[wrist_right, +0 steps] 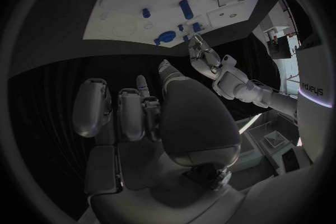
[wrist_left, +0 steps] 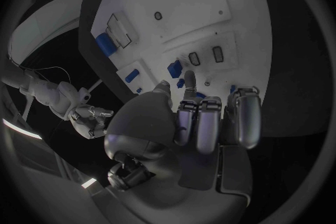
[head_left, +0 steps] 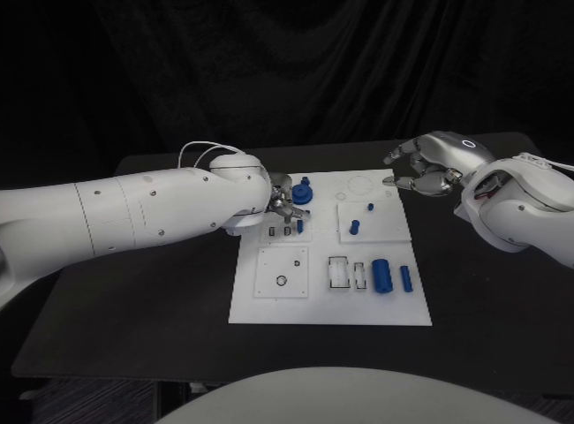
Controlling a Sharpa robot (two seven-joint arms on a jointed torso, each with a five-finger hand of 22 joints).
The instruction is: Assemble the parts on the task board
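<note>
The white task board [head_left: 325,305] lies mid-table. My left hand [head_left: 282,208] hovers over its far left part, fingertips [wrist_left: 189,77] right beside a round blue part [head_left: 303,190]. Bits of blue [wrist_left: 181,83] show between thumb and finger; whether anything is pinched is unclear. A small blue peg [head_left: 300,225] stands just below the hand. Two more pegs [head_left: 355,227] [head_left: 368,208] stand on the far right panel. A blue cylinder [head_left: 381,275] and a slimmer blue part [head_left: 405,279] lie at the near right. My right hand [head_left: 425,173] hangs off the board's far right corner, fingers loosely bent, holding nothing.
A near left panel [head_left: 284,270] carries a small black ring [head_left: 281,282]. Two clear rectangular slots [head_left: 341,271] sit beside the blue cylinder. Bare black table [head_left: 134,309] surrounds the board, and its far edge runs behind both hands.
</note>
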